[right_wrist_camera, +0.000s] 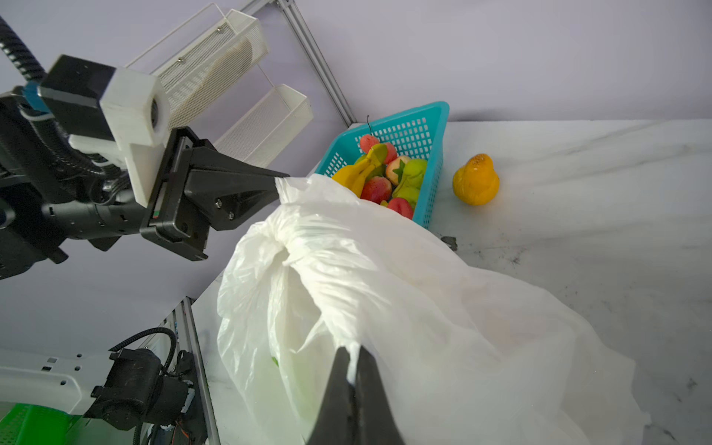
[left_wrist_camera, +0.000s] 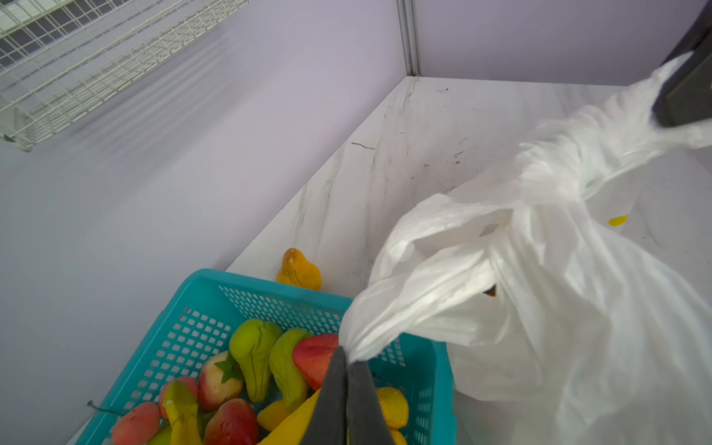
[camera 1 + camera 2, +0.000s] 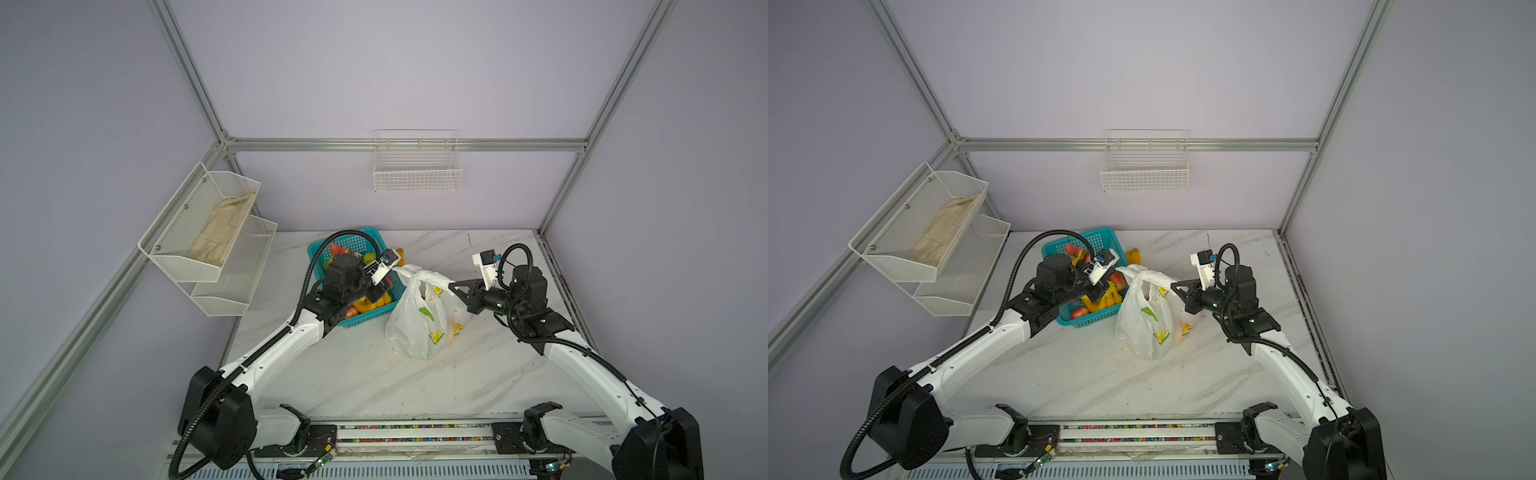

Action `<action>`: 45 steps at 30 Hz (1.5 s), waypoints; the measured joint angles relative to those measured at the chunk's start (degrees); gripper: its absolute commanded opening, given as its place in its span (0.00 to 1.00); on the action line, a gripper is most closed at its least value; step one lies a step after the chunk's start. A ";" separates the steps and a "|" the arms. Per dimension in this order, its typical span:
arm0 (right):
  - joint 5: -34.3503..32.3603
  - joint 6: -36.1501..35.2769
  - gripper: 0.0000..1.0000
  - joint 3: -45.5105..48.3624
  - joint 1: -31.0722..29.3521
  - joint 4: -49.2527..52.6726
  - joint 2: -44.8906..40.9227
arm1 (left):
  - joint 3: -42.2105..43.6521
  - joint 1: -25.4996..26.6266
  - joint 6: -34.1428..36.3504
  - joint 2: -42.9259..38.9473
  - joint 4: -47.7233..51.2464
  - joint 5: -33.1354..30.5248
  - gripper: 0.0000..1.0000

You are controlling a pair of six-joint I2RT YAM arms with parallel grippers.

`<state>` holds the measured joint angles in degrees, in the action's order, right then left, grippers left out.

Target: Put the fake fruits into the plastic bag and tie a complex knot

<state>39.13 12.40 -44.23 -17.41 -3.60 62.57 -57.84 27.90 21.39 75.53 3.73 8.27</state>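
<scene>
Two black parallel grippers, one thin, crinkly, translucent white plastic bag (image 3: 415,324), its base on the white marble-patterned tabletop (image 3: 353,374).

Entry 1, bag. We list it near the table's middle, its handle strips drawn up into a twisted, bunched knot (image 3: 423,275) above the mouth.

Entry 2, left gripper (image 1: 281,180). It sits at 9 o'clock of the knot. In both top views its wrist camera covers the fingertips, so we cannot read the jaws there. The right wrist view shows the whole gripper side-on, and the left wrist view shows the jaws pressed together on a gathered handle strip, the film fanning out from the tips.

Entry 3, right gripper (image 3: 452,285). It sits at 3 o'clock of the knot. The top views show its tip meeting the other strip. Its own wrist view shows the jaws clamped on a thin fold of white film. The knot lies between the two grippers.

Entry 4, teal plastic lattice basket (image 3: 318,259). It stands at 10 o'clock of the bag, partly under the left arm. Only the wrist views show its contents plainly: several glossy plastic fake fruits (image 2: 252,346), among them green pears, red peaches and yellow bananas.

Entry 5, one yellow-orange pear-shaped fruit (image 1: 476,179). It rests on the table at 12 o'clock of the bag, just beside the basket.
</scene>
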 measured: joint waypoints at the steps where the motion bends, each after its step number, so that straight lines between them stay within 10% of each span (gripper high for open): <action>1: -0.44 0.17 0.00 0.00 0.63 1.31 0.02 | 0.02 -0.02 -0.11 0.15 0.46 -1.40 0.00; 16: -4.20 -0.94 0.00 -0.26 4.33 8.50 2.16 | 2.27 -0.79 -0.52 2.12 0.48 -3.58 0.01; 28: -3.28 -0.90 0.00 -0.26 4.68 7.32 2.71 | 2.27 -1.53 10.47 3.56 0.68 -0.13 0.50; 45: -2.25 -0.87 0.00 -0.26 4.68 7.13 2.73 | -3.78 -0.87 15.78 11.91 1.14 0.79 0.64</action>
<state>36.88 11.53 -44.49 -12.73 3.53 65.30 -61.63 27.03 37.17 87.44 4.86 9.06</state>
